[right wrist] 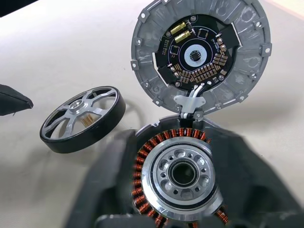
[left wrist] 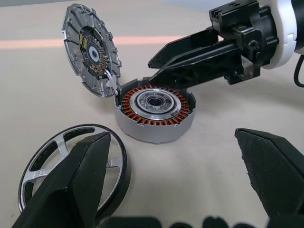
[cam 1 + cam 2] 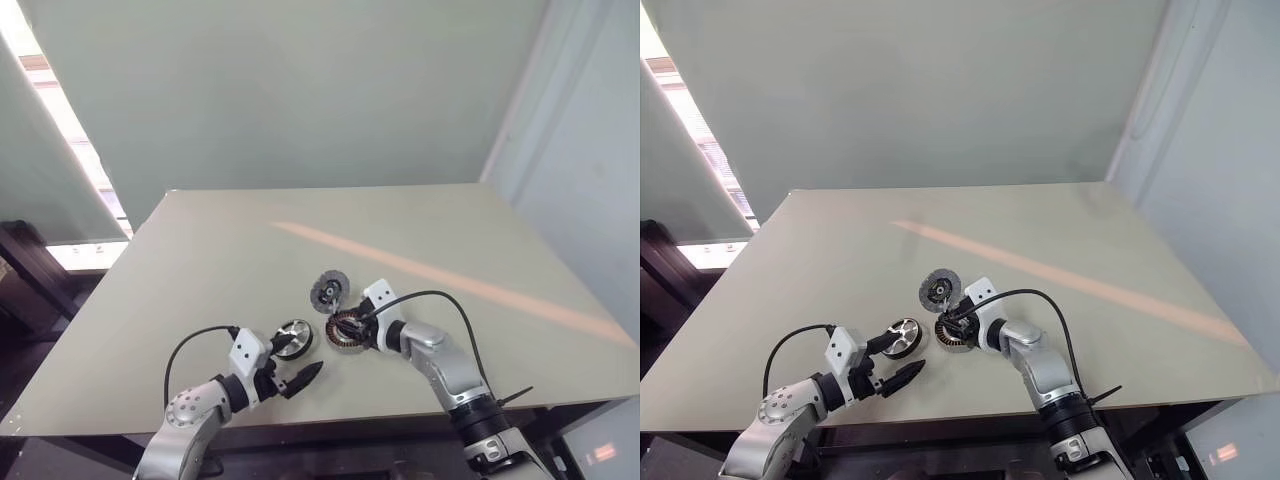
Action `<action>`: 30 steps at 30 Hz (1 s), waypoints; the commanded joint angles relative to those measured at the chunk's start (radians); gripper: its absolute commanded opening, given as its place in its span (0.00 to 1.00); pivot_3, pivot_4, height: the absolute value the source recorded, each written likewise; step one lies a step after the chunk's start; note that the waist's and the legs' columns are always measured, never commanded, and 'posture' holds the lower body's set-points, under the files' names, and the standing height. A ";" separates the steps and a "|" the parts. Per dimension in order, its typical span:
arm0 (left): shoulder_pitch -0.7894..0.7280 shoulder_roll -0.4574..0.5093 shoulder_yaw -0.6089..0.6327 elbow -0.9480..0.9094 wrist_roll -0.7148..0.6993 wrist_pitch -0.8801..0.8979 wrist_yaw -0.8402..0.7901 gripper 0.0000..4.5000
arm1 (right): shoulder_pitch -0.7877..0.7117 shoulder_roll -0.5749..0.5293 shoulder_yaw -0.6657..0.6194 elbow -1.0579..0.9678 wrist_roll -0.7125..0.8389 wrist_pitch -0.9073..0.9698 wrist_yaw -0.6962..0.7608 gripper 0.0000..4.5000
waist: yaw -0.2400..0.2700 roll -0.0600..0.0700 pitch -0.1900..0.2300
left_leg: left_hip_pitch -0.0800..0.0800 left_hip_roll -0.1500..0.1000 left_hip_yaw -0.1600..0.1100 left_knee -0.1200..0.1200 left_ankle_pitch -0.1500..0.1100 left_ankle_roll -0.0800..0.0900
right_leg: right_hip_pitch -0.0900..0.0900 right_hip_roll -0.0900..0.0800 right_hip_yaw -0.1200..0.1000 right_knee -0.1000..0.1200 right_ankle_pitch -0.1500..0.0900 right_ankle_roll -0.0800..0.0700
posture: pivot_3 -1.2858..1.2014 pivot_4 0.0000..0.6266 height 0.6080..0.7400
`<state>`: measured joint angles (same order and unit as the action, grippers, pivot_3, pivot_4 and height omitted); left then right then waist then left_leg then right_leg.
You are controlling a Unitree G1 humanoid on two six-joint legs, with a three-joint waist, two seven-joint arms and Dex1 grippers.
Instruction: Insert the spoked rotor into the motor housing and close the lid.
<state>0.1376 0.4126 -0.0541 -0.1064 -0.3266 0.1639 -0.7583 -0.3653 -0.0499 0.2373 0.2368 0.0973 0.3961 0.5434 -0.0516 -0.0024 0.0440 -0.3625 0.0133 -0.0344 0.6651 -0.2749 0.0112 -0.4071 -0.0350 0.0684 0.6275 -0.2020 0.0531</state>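
The spoked rotor (image 3: pixel 293 338) rests tilted on the table near the front edge, a silver wheel in a dark rim. Just right of it sits the motor housing (image 2: pixel 154 109), its copper windings and silver hub showing. The lid (image 1: pixel 199 52) stands tilted up from the housing's far rim on a small white link, circuit side facing me. My left gripper (image 3: pixel 297 362) is open and holds nothing; one of its fingers (image 2: pixel 80 180) hides part of the rotor. My right gripper (image 2: pixel 152 70) reaches to the housing's back rim below the lid, its fingers a little apart.
The grey table (image 3: pixel 450 230) stretches far beyond and to both sides of the parts, with an orange streak of light across it. Its front edge runs just below my arms. A black cable (image 3: pixel 450 305) loops over my right wrist.
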 commanded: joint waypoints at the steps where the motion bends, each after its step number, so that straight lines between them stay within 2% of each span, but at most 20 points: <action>1: -0.021 -0.003 0.010 -0.012 0.002 -0.021 0.003 1.00 | -0.020 0.010 0.007 0.009 -0.016 -0.031 -0.021 0.32 | 0.000 0.000 0.000 | 0.000 0.000 0.000 0.000 0.000 0.000 | 0.000 0.000 0.000 0.000 0.000 0.000 | 0.52 0.00 1.00; 5: -0.021 -0.002 0.013 -0.013 0.003 -0.022 0.005 1.00 | -0.033 0.015 0.031 0.102 -0.046 -0.061 -0.032 0.00 | 0.000 0.000 0.000 | 0.000 0.000 0.000 0.000 0.000 0.000 | 0.000 0.000 0.000 0.000 0.000 0.000 | 0.52 0.00 1.00; 10: -0.016 -0.003 0.018 -0.016 0.002 -0.023 0.013 1.00 | -0.038 0.017 0.050 0.227 -0.085 -0.120 -0.039 0.00 | -0.001 0.000 0.000 | 0.000 0.000 0.000 0.000 0.000 0.000 | 0.000 0.000 0.000 0.000 0.000 0.000 | 0.52 0.00 1.00; 16: 0.012 -0.008 0.034 -0.051 -0.041 0.048 0.044 1.00 | -0.039 0.024 -0.006 0.153 -0.038 -0.124 -0.038 0.00 | -0.003 0.000 0.000 | 0.001 0.000 0.000 0.000 0.000 0.000 | 0.001 0.000 0.000 0.000 0.000 0.000 | 0.52 0.00 1.00; 20: 0.066 -0.038 0.080 -0.145 -0.156 0.191 0.099 1.00 | -0.026 0.010 -0.014 0.062 -0.013 -0.105 -0.002 0.00 | -0.003 0.000 0.000 | 0.000 0.000 0.000 0.000 0.000 0.000 | 0.000 0.000 0.000 -0.001 0.000 0.000 | 0.52 0.00 1.00; 24: 0.116 -0.083 0.161 -0.238 -0.334 0.406 0.210 1.00 | 0.000 -0.015 -0.003 -0.024 -0.002 -0.099 0.037 0.00 | -0.003 0.000 0.000 | 0.000 0.000 -0.001 -0.001 0.000 0.000 | 0.000 0.000 0.000 -0.001 0.000 0.000 | 0.52 0.00 1.00; 28: 0.154 -0.112 0.225 -0.241 -0.506 0.628 0.307 1.00 | 0.020 -0.036 0.000 -0.077 -0.002 -0.089 0.047 0.00 | -0.004 0.000 0.000 | 0.001 0.001 -0.001 -0.001 0.000 0.000 | 0.000 0.000 0.000 0.000 0.000 0.000 | 0.52 0.00 1.00; 30: 0.164 -0.147 0.257 -0.223 -0.564 0.673 0.351 1.00 | 0.025 -0.045 0.000 -0.097 -0.004 -0.087 0.050 0.00 | -0.005 0.000 0.000 | 0.001 0.001 -0.001 -0.001 0.000 0.000 | 0.000 0.000 0.000 0.000 0.000 0.000 | 0.52 0.00 1.00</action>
<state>0.3089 0.2871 0.1651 -0.3143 -0.8233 0.8053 -0.4400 -0.3318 -0.0931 0.2458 0.2019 0.0794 0.3112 0.5899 -0.0569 -0.0024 0.0442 -0.3617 0.0142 -0.0353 0.6644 -0.2750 0.0112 -0.4076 -0.0346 0.0682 0.6269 -0.2021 0.0531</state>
